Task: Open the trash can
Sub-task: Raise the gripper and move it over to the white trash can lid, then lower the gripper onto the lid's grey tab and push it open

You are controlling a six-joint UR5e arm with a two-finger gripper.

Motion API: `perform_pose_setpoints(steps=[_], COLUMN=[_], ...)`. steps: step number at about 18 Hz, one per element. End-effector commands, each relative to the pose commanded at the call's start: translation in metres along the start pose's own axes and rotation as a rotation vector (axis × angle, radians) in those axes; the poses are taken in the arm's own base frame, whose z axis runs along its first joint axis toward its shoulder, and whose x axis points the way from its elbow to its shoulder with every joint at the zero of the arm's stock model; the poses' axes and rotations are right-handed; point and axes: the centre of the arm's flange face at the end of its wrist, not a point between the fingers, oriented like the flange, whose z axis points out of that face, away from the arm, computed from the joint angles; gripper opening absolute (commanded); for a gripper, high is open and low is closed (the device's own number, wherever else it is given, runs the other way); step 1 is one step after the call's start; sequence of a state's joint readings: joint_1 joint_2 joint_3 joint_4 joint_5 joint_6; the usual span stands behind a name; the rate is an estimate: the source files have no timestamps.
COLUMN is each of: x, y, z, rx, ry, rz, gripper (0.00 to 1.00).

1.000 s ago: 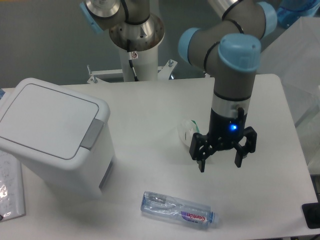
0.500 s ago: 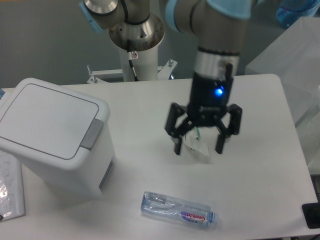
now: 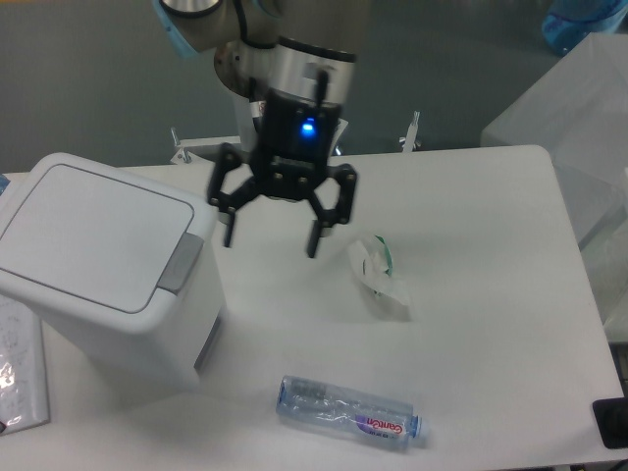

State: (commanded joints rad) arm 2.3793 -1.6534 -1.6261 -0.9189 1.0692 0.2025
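- The gripper (image 3: 272, 239) hung spread wide, holding nothing.
- The trash can (image 3: 103, 265) sat just left of it, lid shut.
- A crumpled wrapper (image 3: 378, 275) lay to its right.

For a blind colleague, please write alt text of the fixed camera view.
An open gripper hangs above the white table, right of a closed white trash can. A crumpled wrapper and plastic bottle lie nearby.
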Motion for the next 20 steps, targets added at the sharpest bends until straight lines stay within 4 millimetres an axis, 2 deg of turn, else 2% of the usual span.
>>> perform_pose_setpoints(steps=[4, 20], x=[0.001, -0.008], y=[-0.005, 0.002], z=[0.025, 0.03], rx=[-0.03, -0.056], ry=[0.014, -0.055], rz=[0.007, 0.004], gripper=[1.0, 1.0])
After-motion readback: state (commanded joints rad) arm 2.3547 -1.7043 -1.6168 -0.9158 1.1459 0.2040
